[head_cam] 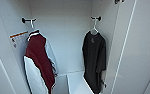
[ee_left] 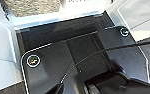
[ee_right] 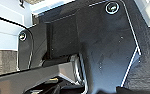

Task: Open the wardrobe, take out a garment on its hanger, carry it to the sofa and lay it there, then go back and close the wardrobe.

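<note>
Both wrists show their dark plates and jointed bars; the fingers of either gripper cannot be made out.

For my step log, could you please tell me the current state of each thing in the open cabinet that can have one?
Tall white wardrobe: open, inside showing.
Long black garment: hanging on the right-hand peg, not taken out.
Thin white hanger: hooked on that peg, carrying the black garment.
Dark red and white jacket: hanging on its own hanger from the left-hand peg.
Orange and white label: stuck to the left inner wall.
</note>
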You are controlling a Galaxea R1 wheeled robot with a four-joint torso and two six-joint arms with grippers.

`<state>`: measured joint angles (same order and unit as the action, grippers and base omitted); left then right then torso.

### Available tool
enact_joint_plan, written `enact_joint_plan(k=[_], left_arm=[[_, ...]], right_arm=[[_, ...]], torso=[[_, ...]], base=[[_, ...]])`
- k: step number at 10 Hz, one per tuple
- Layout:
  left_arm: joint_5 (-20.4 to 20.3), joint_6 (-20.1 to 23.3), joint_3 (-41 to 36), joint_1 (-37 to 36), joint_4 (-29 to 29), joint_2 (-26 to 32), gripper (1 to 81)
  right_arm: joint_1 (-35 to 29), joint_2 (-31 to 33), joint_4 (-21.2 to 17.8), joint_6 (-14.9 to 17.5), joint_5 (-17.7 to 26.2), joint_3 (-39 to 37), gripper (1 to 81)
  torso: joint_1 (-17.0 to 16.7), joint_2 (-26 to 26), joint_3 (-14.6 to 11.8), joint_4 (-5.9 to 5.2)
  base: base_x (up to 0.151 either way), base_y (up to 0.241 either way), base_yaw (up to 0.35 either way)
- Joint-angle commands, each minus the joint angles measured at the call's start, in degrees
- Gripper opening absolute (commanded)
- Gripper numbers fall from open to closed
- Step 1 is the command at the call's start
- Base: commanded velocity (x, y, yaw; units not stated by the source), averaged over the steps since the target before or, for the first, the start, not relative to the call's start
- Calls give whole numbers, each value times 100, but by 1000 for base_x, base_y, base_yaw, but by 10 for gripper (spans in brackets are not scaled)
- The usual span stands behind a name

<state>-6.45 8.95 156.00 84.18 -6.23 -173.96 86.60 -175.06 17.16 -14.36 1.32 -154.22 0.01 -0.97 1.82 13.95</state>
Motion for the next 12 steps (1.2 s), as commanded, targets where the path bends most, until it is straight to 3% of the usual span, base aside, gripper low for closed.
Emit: enact_joint_plan(k=[1, 7, 12], left_arm=[[276, 28, -26, -265, -36, 1, 811], [276, 28, -26, -265, -36, 1, 811], [311, 28, -26, -318, 164, -61, 811]], right_arm=[[-314, -15, -38, 3, 273, 7, 811], [-314, -23, -47, 3, 273, 16, 811], [-288, -23, -46, -5, 273, 16, 811]], torso=[[0, 0, 0, 0], [-1, 0, -5, 2], [-1, 2, -5, 2]], base=[[77, 0, 0], [75, 0, 0], [0, 0, 0]])
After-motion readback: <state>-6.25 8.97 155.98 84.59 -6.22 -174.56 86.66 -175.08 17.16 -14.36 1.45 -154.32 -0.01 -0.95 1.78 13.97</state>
